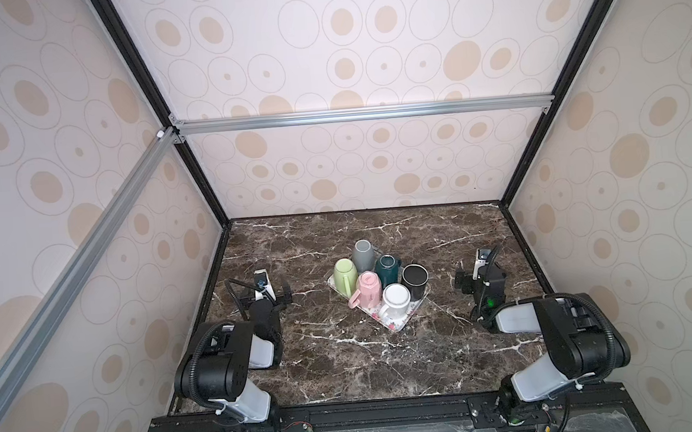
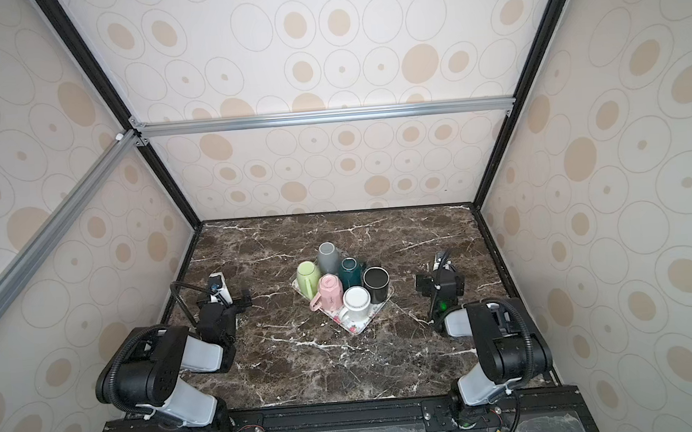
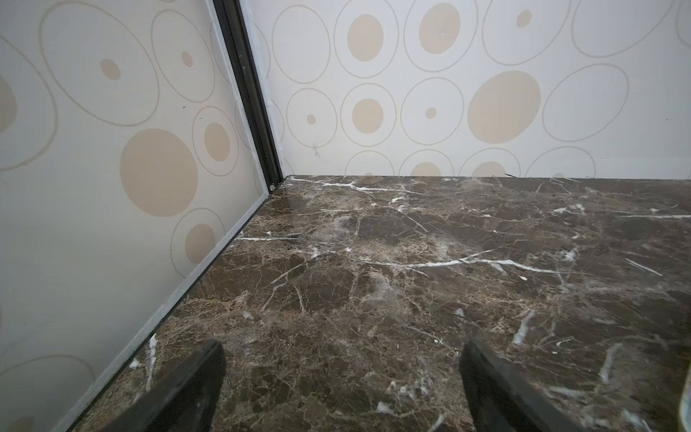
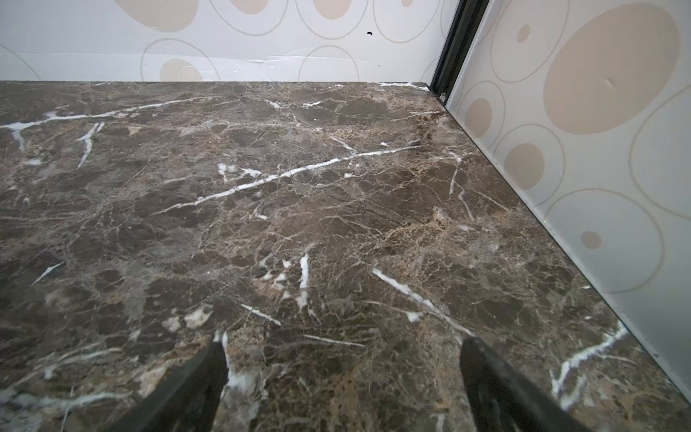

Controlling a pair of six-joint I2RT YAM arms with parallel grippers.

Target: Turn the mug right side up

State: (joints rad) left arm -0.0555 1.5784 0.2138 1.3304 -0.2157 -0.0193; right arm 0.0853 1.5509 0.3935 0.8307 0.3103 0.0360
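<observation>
Left tool [image 3: 342,389] spread, empty; table [image 3: 411,243] edge near.

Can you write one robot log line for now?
left end effector: open, empty | right end effector: open, empty | pink faceted ceramic mug: upside down on floral rectangular tray, untouched

Six mugs [image 1: 378,279], one tray [image 1: 402,325]

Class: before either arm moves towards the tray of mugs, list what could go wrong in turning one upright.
1. The pink mug, green mug and grey mug all look base-up, so the wrong one might be picked.
2. They stand packed with others on the tray; jaws reaching between could knock a neighbour over.
</observation>
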